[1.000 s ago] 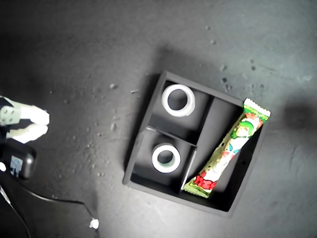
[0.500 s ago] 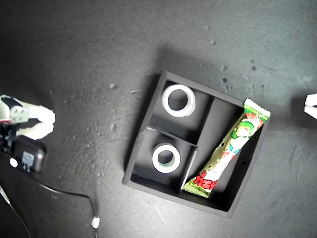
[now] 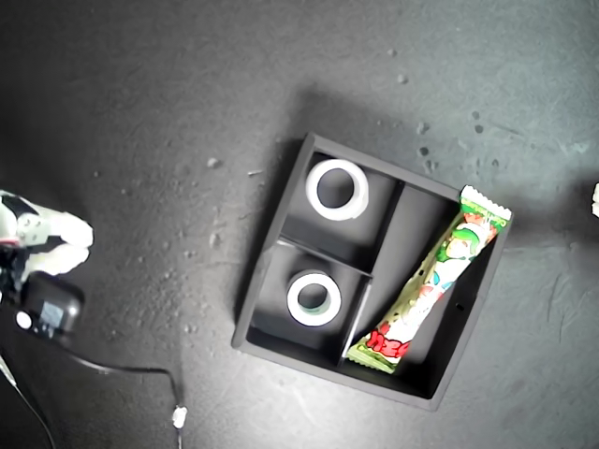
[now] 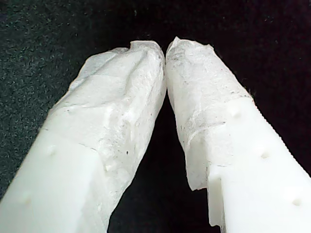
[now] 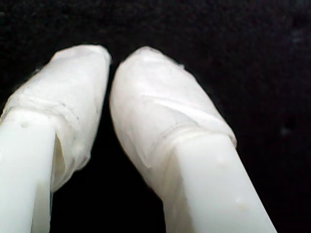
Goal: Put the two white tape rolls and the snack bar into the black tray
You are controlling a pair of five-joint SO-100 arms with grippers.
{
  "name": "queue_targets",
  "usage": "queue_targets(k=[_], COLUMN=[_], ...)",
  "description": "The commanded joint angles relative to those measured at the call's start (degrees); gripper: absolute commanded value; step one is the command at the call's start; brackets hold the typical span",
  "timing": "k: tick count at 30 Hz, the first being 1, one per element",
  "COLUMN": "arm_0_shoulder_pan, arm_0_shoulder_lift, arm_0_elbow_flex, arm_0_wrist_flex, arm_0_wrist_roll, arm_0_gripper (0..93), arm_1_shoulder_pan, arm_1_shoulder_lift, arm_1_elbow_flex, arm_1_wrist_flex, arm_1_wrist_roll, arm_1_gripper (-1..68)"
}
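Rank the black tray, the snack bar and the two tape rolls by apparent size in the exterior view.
1. Black tray, largest.
2. Snack bar.
3. Tape roll and second tape roll: nearly alike, so I would not rank them.

There are two tape rolls, one (image 3: 337, 189) and another (image 3: 314, 298), one snack bar (image 3: 432, 281), and one tray (image 3: 438, 391) with three compartments. Two arms show at the edges.

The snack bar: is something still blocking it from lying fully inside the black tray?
Nothing visible blocks it. The snack bar already lies slanted in the long compartment of the black tray, one crimped end resting on the tray's rim. Each tape roll sits in its own small compartment.
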Motion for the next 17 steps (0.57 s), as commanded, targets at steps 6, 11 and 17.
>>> queue_targets(k=[6, 11, 17], arm_0_shoulder_pan=[0.44, 0.44, 0.44], arm_0_shoulder_lift=[2.64, 2.64, 2.64], arm_0_elbow_flex=[3.25, 3.25, 3.25], arm_0_wrist_flex=[2.11, 2.11, 2.11], arm_0_wrist_roll=[4.13, 4.13, 4.13], arm_0_gripper=[0.2, 0.2, 0.2], arm_1_shoulder_pan=[-1.58, -2.2, -2.29], arm_1_shoulder_lift=[0.26, 0.26, 0.26], arm_1_elbow_flex=[0.7, 0.7, 0.7], arm_1_wrist_flex=[0.09, 0.09, 0.09], arm_1_wrist_roll=[-8.09, -8.09, -8.09], arm_1_gripper=[-0.1, -0.1, -0.1])
